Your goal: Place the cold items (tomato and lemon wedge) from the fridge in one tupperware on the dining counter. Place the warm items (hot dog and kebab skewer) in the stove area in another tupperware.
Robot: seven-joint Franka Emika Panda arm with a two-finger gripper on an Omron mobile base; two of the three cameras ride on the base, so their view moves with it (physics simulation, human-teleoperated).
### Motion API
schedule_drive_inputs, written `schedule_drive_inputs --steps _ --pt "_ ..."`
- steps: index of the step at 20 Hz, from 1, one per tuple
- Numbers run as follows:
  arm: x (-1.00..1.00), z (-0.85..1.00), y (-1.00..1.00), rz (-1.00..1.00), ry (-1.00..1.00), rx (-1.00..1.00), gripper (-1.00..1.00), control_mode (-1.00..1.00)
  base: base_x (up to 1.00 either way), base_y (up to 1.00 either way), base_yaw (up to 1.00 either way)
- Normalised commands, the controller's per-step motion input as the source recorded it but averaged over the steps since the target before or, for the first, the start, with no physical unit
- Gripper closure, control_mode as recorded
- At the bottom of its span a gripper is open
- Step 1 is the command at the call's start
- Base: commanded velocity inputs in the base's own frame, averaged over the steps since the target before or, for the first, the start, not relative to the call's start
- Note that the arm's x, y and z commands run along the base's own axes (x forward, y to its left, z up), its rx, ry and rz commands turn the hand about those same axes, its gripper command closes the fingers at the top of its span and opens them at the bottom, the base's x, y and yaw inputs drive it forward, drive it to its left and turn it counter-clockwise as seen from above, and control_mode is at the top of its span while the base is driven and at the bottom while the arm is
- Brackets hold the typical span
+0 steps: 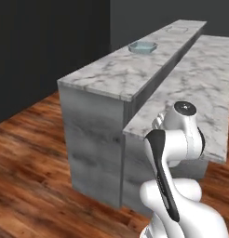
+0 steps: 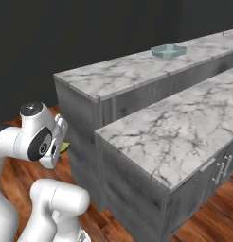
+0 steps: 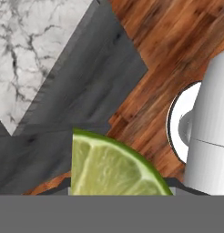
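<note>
A yellow-green lemon wedge [image 3: 114, 169] sits between my fingertips at the bottom of the hand view, held above the wooden floor. In the right base view its green edge [image 2: 66, 147] pokes out beside my gripper [image 2: 62, 141], which hangs low, left of the counters, shut on the wedge. The dining counter [image 1: 117, 74] [image 2: 113, 73] runs away ahead, a long white marble top on a plain grey base. A pale blue-green tupperware [image 1: 142, 46] [image 2: 168, 50] stands on it, far from my hand. The tomato, hot dog, kebab skewer, fridge and stove area are out of view.
A lower marble-topped block [image 1: 205, 88] [image 2: 180, 132] with drawer handles [image 2: 221, 171] stands against the dining counter's near side. A faint second tray [image 1: 177, 29] lies at the counter's far end. Wooden floor [image 1: 28, 158] lies open to the left, with dark walls behind.
</note>
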Motion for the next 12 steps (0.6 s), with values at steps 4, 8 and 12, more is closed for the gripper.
schedule_drive_inputs --steps 4,8,12 --pt "0.00 0.00 0.00 0.00 0.00 0.00 1.00 1.00 0.00 1.00 -0.25" --pt "0.00 0.00 0.00 0.00 0.00 0.00 1.00 1.00 0.03 1.00 -0.24" --pt "0.00 0.00 0.00 0.00 0.00 0.00 1.00 1.00 0.16 1.00 -0.30"
